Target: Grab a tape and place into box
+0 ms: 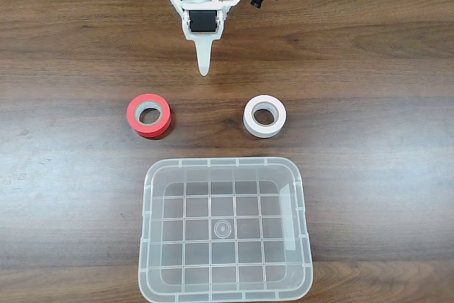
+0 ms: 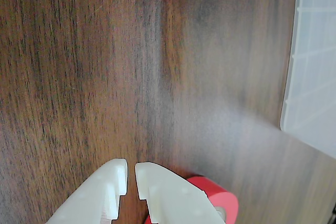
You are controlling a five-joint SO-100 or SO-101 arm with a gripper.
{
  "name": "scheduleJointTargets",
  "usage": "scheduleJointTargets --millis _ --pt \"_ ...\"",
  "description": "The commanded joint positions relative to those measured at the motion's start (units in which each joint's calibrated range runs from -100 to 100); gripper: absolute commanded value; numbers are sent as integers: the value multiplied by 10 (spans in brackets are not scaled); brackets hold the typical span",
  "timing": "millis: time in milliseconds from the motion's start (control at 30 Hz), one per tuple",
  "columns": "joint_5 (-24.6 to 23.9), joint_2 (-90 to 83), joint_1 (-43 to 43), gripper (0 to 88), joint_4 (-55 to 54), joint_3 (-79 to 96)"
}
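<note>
The tool [image 1: 204, 67] hangs nearly shut and empty over the desk [image 1: 71, 47], apparently parked clear of both rolls, while the white tape [image 1: 264, 116] lies flat just beyond the empty box [image 1: 225, 168], well apart from the red roll [image 1: 149, 115]

The tape [image 1: 264, 116] is white and the other roll [image 1: 150, 115] red-orange with a grey core. The box [image 1: 225, 292] is clear with a grid-patterned bottom, on a dark brown wood-grain table [image 1: 71, 175].
</note>
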Motion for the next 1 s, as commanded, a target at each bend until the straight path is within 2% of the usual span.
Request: scheduleJointTargets --millis 0,833,967 --pt "-1 -7 0 13 2 -6" --pt "-4 -8 -2 13 -7 -4" --pt "-4 -8 -25 13 -8 -4"
